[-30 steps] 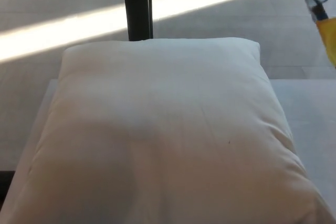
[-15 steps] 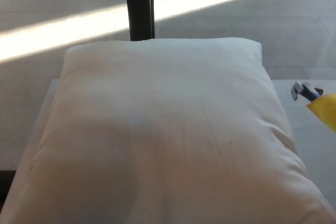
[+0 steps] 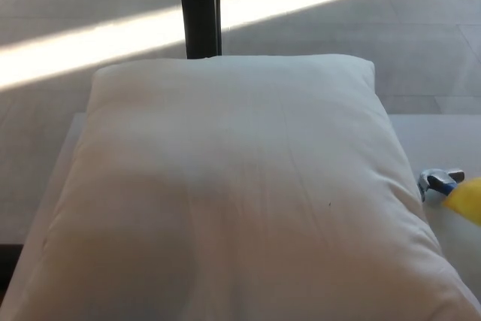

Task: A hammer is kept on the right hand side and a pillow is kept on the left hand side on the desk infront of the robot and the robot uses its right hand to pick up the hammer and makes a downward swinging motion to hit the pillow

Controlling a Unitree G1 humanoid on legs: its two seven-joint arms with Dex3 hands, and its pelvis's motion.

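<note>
Hammer (image 3: 443,183) head sits low at the pillow (image 3: 233,193) right edge over the counter (image 3: 440,137), placed for a strike; robot hand off-frame, grip unknown.

Robot body: no part shows in head view. Left hand, right hand both out of frame. No arm, forearm, finger, casing, cable, screw or marking visible, so colours and shapes of body cannot be told.
</note>
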